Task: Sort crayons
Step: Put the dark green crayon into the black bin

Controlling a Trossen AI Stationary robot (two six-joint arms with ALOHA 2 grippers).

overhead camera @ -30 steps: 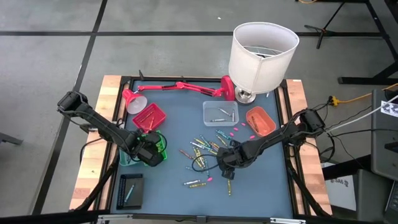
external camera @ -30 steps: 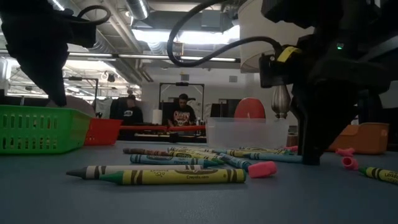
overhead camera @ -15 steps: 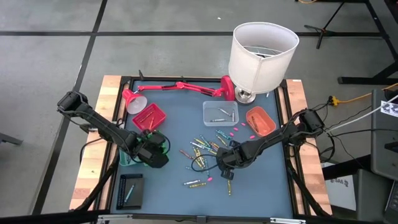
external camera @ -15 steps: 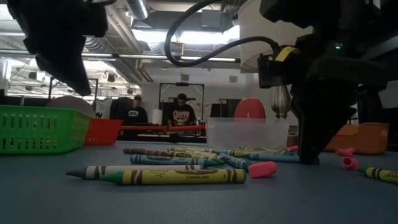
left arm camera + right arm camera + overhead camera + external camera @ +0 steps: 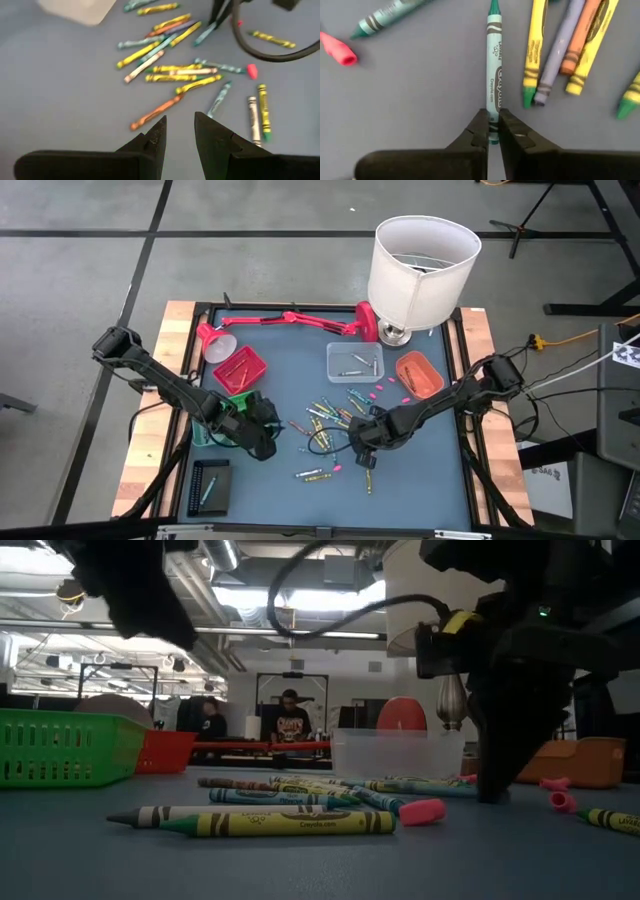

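Observation:
Many crayons (image 5: 330, 415) lie scattered on the blue table top, mid-table; they also show in the low view (image 5: 280, 823) and the left wrist view (image 5: 172, 77). My right gripper (image 5: 362, 444) is down at the table on the pile's near right side, shut on a teal crayon (image 5: 493, 65). My left gripper (image 5: 264, 432) hovers left of the pile, above the table, slightly open and empty (image 5: 179, 122). An orange crayon (image 5: 155, 112) lies just ahead of it. My right gripper pinches the teal crayon's blunt end (image 5: 493, 111) between its two fingers. The fingers (image 5: 492, 775) come from above, pointing down. The crayon lies flat on the table, its tip pointing away from the fingers.
Red (image 5: 240, 367), green (image 5: 232, 400), clear (image 5: 354, 362) and orange (image 5: 420, 375) trays ring the pile; a black tray (image 5: 210, 485) sits near left. A white-shaded lamp (image 5: 422, 265) and a red desk lamp (image 5: 290, 320) stand at the far edge. Pink bits (image 5: 420, 811) lie among the crayons and a black cable loop (image 5: 320, 442) on my right arm hangs above them.
My left gripper has moved from over the green tray toward the table's right, toward the crayon pile, and has risen. My right gripper has stayed at the table.

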